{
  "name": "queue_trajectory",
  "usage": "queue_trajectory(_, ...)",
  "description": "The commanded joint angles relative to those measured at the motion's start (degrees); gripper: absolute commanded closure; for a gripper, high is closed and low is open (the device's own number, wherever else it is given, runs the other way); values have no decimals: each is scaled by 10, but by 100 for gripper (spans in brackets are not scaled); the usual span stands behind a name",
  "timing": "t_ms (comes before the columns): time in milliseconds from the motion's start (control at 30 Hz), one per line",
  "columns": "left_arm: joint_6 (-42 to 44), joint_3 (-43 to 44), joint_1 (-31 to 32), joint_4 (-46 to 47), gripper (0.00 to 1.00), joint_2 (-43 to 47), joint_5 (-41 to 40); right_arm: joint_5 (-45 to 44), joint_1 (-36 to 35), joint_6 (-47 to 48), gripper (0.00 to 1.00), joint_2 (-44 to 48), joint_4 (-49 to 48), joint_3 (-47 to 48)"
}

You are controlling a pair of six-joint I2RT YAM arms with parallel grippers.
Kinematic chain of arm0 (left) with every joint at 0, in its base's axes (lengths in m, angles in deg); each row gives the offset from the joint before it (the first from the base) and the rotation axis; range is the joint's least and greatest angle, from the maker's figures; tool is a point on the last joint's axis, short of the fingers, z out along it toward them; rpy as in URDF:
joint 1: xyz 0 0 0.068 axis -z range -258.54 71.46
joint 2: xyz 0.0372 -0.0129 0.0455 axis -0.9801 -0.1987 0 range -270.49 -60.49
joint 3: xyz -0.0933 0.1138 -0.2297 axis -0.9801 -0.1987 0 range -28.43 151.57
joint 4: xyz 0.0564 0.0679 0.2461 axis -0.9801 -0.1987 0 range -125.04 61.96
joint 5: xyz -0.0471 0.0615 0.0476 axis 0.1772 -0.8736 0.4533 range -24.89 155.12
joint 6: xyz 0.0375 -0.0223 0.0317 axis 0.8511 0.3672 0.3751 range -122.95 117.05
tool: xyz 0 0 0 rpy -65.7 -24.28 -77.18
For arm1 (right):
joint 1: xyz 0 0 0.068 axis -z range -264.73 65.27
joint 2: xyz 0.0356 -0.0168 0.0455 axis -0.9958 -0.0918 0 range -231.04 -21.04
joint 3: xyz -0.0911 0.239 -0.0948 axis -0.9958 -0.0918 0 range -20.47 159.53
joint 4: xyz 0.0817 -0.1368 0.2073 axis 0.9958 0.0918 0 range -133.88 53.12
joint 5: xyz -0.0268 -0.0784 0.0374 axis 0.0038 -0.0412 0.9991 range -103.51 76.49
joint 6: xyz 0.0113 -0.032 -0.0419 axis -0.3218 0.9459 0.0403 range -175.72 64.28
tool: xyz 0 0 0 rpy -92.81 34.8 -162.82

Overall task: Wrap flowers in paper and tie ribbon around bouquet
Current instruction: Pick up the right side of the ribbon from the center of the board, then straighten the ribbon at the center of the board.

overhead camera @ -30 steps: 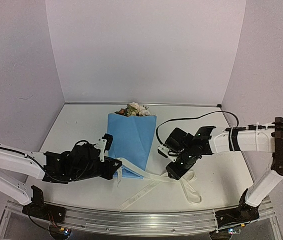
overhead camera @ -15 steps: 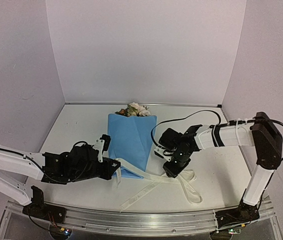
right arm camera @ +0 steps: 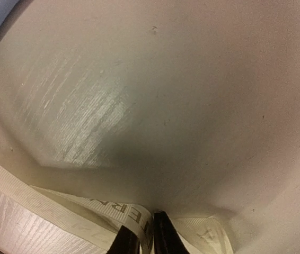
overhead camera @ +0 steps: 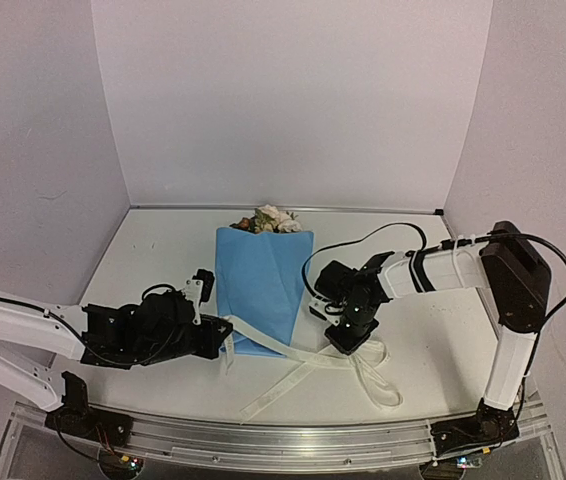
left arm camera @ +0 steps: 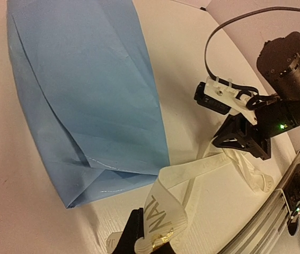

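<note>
The bouquet lies in the middle of the table as a folded light-blue paper (overhead camera: 263, 285) bundle, with cream and rust flowers (overhead camera: 266, 219) showing at its far end. The cream ribbon (overhead camera: 275, 343) crosses just past the paper's near end and loops at the right (overhead camera: 375, 378). My left gripper (overhead camera: 219, 338) is shut on one stretch of ribbon (left arm camera: 166, 209), left of the paper's near corner (left arm camera: 97, 95). My right gripper (overhead camera: 347, 340) is shut on another stretch of ribbon (right arm camera: 139, 217), low on the table to the right of the paper. Its fingertips (right arm camera: 163, 235) pinch the strip.
A loose ribbon tail (overhead camera: 268, 400) trails toward the metal rail (overhead camera: 263, 440) at the table's front edge. The right arm's black cable (overhead camera: 363, 240) arcs above the table beside the paper. White walls close off the back and both sides.
My right gripper moved left and down onto the ribbon and shut on it. The left gripper drew its ribbon end slightly left, and the strip now lies tighter across the paper's near end.
</note>
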Motion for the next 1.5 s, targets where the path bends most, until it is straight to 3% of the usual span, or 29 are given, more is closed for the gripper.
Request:
queue_trajectory(0, -21, 33, 0, -65, 100, 44, -75, -37, 5, -41, 100, 53, 9, 3)
queue_trajectory(367, -104, 107, -6, -301, 100, 146, -312, -11, 78, -153, 100, 186, 48, -24)
queue_trajectory(533, -153, 156, -37, -420, 100, 163, -391, -65, 122, -200, 100, 248, 82, -47)
queue_trajectory(833, -77, 232, -222, -482, 100, 161, -484, -222, 220, -264, 100, 384, 193, -66)
queue_trajectory(1033, -14, 242, -343, -454, 100, 140, -481, -294, 231, -269, 100, 454, 223, -74)
queue_trajectory(1200, -1, 246, -431, -446, 100, 130, -450, -323, 232, -211, 100, 460, 257, -48)
queue_trajectory(1467, -52, 189, -488, -438, 100, 123, -390, -321, 231, -262, 99, 437, 274, -107)
